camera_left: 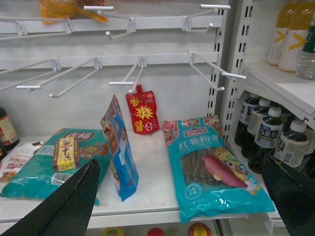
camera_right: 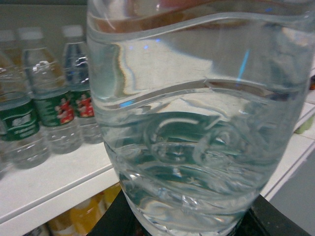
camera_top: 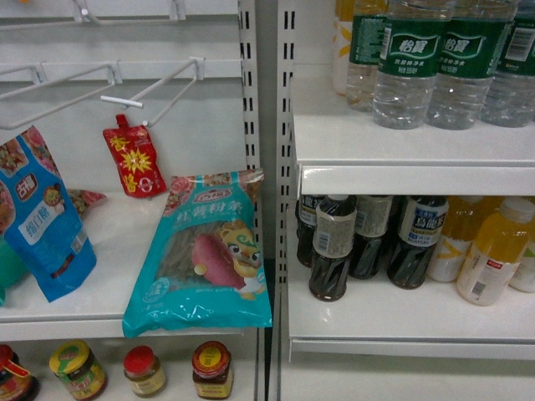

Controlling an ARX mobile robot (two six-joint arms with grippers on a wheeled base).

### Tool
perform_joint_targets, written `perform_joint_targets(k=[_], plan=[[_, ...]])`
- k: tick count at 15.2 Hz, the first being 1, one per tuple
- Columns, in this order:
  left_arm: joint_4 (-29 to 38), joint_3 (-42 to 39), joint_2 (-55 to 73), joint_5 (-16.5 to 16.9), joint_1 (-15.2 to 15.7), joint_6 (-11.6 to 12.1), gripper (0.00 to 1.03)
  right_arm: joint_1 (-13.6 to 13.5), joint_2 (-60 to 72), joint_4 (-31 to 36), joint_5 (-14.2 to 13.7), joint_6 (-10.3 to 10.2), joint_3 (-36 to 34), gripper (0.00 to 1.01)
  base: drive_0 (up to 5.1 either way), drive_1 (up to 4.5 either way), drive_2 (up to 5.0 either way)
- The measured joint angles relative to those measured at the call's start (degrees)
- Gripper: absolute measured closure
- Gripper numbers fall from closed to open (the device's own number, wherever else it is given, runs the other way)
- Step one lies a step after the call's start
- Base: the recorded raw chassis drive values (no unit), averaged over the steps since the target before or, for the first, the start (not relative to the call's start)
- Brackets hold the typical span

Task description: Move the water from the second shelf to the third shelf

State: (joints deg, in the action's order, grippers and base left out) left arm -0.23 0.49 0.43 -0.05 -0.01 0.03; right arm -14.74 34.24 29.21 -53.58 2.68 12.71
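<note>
Water bottle (camera_right: 197,123) fills the right wrist view, seemingly clasped by the right gripper's dark fingers (camera_right: 275,221) beside the shelf (camera_right: 44,187) of bottles (camera_right: 54,108); placement remains. Left gripper (camera_left: 182,196) hangs spread and empty.

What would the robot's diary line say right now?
right gripper: holding water bottle | left gripper: open, empty | bottle: off shelf
</note>
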Motion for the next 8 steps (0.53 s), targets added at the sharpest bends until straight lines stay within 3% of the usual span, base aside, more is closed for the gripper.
perform_joint_targets(k=[1,3,6,7,8], plan=[[0.00,0.00,0.00,0.04,0.00,0.00,0.05,1.70,1.14,-0.28,1.51,0.04,1.31,0.65,0.0,0.00,0.0],[0.02,0.00,0.00,0.07,0.00,0.00,0.05,4.74,4.11,-0.48,7.52,-0.07,3.76,0.65,0.0,0.00,0.0],[0.04,0.00,0.00,0.04,0.00,0.00,0.05,7.26,6.69,-0.98,12.68,-0.46,5.62,0.65,0.0,0.00,0.0],[0.04,0.00,0.00,0.04,0.00,0.00,0.05,8.79,8.28,-1.05,15.76,-0.76,6.60,0.65,0.0,0.00,0.0],[0.00,0.00,0.00,0.02,0.00,0.00,0.05,11.93,11.89,-2.25,21.35,-1.81,9.27,0.65,0.0,0.00,0.0]])
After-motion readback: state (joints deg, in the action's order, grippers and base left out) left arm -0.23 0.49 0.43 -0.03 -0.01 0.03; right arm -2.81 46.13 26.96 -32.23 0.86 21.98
